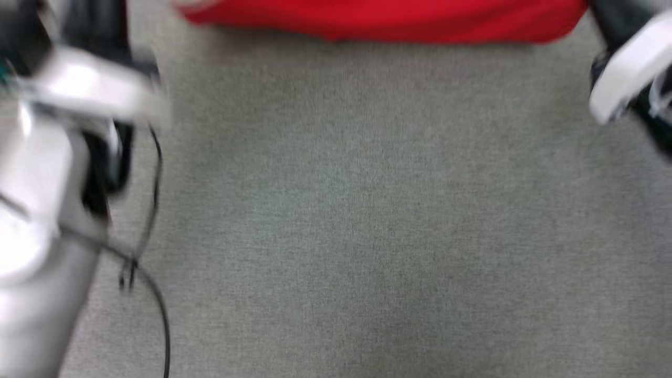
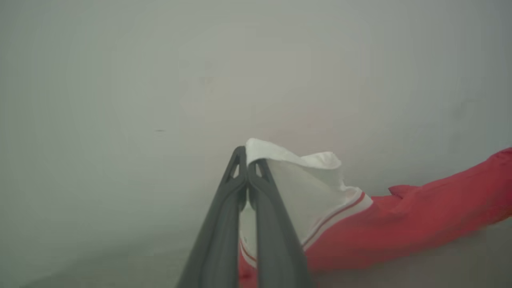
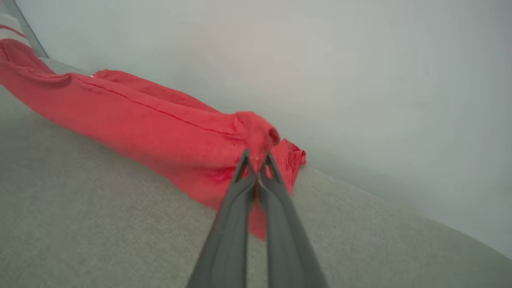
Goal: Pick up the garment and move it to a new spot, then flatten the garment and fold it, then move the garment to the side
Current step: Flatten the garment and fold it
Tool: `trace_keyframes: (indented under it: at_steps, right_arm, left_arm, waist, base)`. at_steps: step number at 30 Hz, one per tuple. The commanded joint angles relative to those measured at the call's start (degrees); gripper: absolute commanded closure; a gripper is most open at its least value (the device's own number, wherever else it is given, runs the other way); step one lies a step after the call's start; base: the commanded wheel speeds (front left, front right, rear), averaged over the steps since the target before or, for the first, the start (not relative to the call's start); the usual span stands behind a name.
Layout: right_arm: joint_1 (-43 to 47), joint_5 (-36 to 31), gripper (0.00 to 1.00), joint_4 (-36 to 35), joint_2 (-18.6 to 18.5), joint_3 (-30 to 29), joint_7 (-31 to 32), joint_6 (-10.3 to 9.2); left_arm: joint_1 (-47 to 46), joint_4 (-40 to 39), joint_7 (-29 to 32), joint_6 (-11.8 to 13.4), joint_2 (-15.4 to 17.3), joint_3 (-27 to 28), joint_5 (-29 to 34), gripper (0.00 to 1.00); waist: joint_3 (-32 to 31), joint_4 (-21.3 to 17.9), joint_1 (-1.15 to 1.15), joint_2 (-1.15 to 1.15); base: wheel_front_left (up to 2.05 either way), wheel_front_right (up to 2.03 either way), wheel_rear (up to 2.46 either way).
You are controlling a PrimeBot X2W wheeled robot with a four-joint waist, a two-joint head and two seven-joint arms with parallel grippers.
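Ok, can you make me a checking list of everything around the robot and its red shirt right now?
Surface: grey fabric-covered top, flat.
Job's things: red garment stretched between the two grippers, along the far side of the surface.
Clutter: nothing seen.
Grippers: left gripper shut on the garment's white sleeve; right gripper shut on a red corner of the garment.
Cables: thin black cable hanging by the left arm.
Surroundings: plain pale wall behind the surface.
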Motion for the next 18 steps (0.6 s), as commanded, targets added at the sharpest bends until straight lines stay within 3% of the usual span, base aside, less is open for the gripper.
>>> trace_keyframes:
  at_steps: [1,7,18]
  right_arm:
    - [3.4,0.7,1.0,-1.2,-0.3,0.6,0.4,-0.07]
    - [14.9,2.3,1.0,-4.7,-1.5,0.9,1.9,-0.07]
    - [30.8,3.3,1.0,-7.3,-1.8,-0.4,4.7,-0.07]
  left_arm:
    - [5.0,-2.2,0.0,1.7,0.8,0.5,-0.4,1.0]
    - [22.0,-9.1,0.0,5.6,1.5,0.7,-2.8,1.0]
    - [43.0,-14.4,0.8,9.5,1.9,0.7,-7.6,1.0]
  waist:
    - [-3.1,-0.2,0.0,0.0]
    - [-8.7,-0.1,0.0,0.0]
    - [-18.0,0.3,0.0,0.0]
  base:
    - [0.0,0.0,0.0]
    - [0.0,0.0,0.0]
    - [0.0,0.0,0.0]
